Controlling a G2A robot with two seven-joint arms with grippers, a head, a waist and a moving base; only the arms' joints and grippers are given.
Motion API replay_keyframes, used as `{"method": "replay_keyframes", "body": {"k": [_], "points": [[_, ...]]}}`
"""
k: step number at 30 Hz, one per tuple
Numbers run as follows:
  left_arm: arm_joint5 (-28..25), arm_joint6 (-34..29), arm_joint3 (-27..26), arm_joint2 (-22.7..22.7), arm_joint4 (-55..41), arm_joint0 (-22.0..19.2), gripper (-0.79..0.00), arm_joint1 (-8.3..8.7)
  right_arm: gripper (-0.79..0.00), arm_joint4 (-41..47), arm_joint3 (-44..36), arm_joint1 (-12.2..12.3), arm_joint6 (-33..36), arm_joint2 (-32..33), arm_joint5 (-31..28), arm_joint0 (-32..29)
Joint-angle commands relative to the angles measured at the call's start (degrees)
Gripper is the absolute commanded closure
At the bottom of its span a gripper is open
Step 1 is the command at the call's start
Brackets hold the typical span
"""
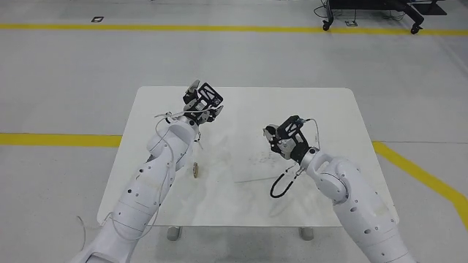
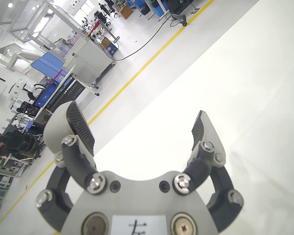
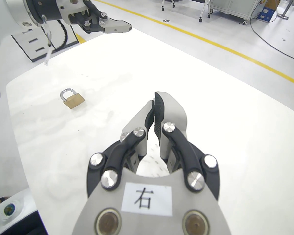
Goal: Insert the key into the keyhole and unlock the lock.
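left gripper [image 2: 136,113] spread over table [image 1: 329,117] | right gripper [image 3: 155,99] pressed together | lock [image 3: 73,99] on table, apart from both

Left hand [image 2: 136,113] held open over the white table [image 2: 235,86]
The ribbed pads [image 2: 79,125] are seen spread wide apart, with the table's surface between them. Beyond the table's edge, the grey floor [image 2: 198,32] is crossed by a yellow line [image 2: 147,63] and a black cable [image 2: 142,45], with workbenches [image 2: 161,3] behind.
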Motion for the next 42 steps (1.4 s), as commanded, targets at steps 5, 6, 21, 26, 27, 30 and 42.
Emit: {"method": "replay_keyframes", "body": {"k": [5,6,21,26,27,30,42], "points": [[0.0,0.0,0.0,0.0,0.0,0.0,-0.785,0.00,0.000,40.5,8.6,-1.9,0.1,-3.1,-5.0,2.5],[0.0,0.0,0.0,0.0,0.0,0.0,-0.785,0.00,0.000,45.9,9.7,-2.0,3.0,-3.7,-5.9,3.2],[-5.0,5.5,0.4,-4.6,-11.9,0.6,-0.785,0.23,0.000,53.9,11.8,-1.9,8.9,-3.1,-8.8,4.2],[-23.3,9.1,7.2,-12.8,-37.0,-0.3,-0.785,0.93,0.000,56.6,11.1,-2.2,7.4,-3.8,-9.6,3.2],[-28.1,8.7,9.4,-13.9,-42.9,-0.8,-0.785,1.03,0.000,57.9,11.3,-2.4,6.9,-4.2,-10.3,2.9],[-43.7,2.2,18.1,-14.3,-60.8,-3.7,-0.785,1.14,0.000,62.4,13.1,-3.1,4.6,-6.2,-12.4,2.2],[-49.2,-34.0,27.9,2.5,-115.0,-12.9,-0.785,0.96,0.000,67.2,16.0,-4.6,1.5,-10.8,-17.0,1.5]]}}
